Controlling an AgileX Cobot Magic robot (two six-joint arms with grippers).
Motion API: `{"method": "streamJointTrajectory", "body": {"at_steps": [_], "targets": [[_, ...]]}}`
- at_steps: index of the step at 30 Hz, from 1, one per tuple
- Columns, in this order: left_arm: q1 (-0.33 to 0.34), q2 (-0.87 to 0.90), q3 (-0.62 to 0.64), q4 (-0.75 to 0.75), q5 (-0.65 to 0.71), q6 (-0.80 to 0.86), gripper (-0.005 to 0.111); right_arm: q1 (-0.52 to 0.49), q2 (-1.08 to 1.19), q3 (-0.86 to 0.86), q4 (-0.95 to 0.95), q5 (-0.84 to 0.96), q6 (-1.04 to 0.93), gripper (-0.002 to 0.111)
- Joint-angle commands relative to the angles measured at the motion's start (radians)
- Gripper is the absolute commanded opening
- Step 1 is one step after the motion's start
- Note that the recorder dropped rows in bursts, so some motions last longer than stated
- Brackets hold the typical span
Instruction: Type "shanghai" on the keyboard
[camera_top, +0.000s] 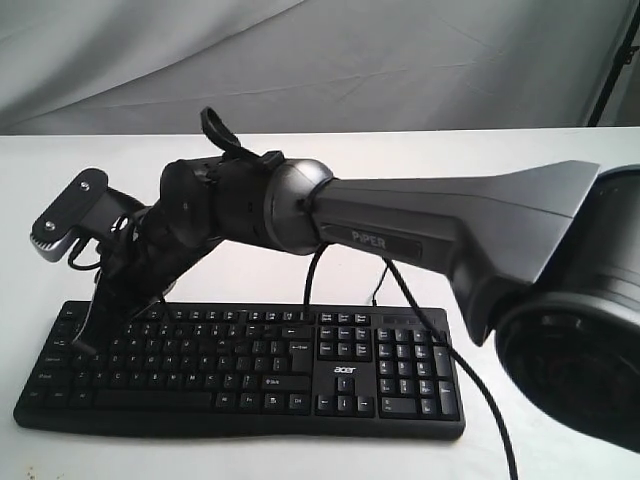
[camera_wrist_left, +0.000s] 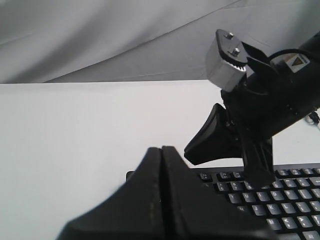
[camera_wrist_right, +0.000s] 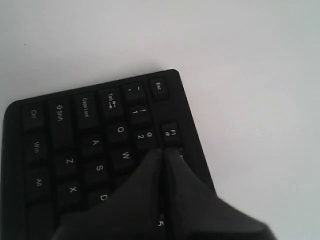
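Right gripper (camera_top: 86, 335), pressed together, over keyboard (camera_top: 300, 400) at frame's lower left.
I'd centre on one key, tapping lightly.

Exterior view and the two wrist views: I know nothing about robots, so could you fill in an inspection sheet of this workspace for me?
Surface: white table.
Job's things: black keyboard with acer logo, lying flat, number pad on the exterior view's right.
Clutter: nothing seen.
Grippers: right gripper shut, reaching across to the keyboard's left end, tips over the keys near W and 2, a press not confirmable; left gripper shut, held up well above the table.
Cables: thin black cable crosses the number pad end; second cable rises behind the keyboard.
Surroundings: grey cloth backdrop; dark pole at top right.
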Motion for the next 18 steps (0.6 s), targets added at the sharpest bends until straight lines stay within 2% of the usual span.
{"method": "streamJointTrajectory", "body": {"at_steps": [1,18], "targets": [[0.002,-0.002,0.002,-0.005,-0.002,-0.007,0.0,0.025,0.013,-0.008,-0.005,-0.031,0.005,0.0],[0.002,-0.002,0.002,-0.005,-0.002,-0.007,0.0,0.071,0.037,-0.008,0.007,-0.023,0.003,0.0]]}}
